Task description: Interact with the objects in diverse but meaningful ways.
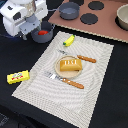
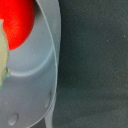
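My gripper (image 1: 29,31) hangs at the exterior view's upper left, just beside a grey-blue pot (image 1: 45,35) that holds the red tomato (image 1: 43,32). Its fingertips are open. In the wrist view the tomato (image 2: 17,22) lies inside the pot (image 2: 35,70), close up. A second grey-blue pot (image 1: 69,10) stands on the brown stove board (image 1: 107,27). The banana (image 1: 69,40) lies on the striped placemat (image 1: 95,95). The bread loaf (image 1: 69,65) sits on a plate (image 1: 56,69). The yellow box (image 1: 17,76) lies on the black table.
A wooden-handled knife (image 1: 82,58) and fork (image 1: 67,81) flank the plate. A beige bowl (image 1: 123,17) stands at the stove board's far right. The stove board has black burner discs (image 1: 89,19).
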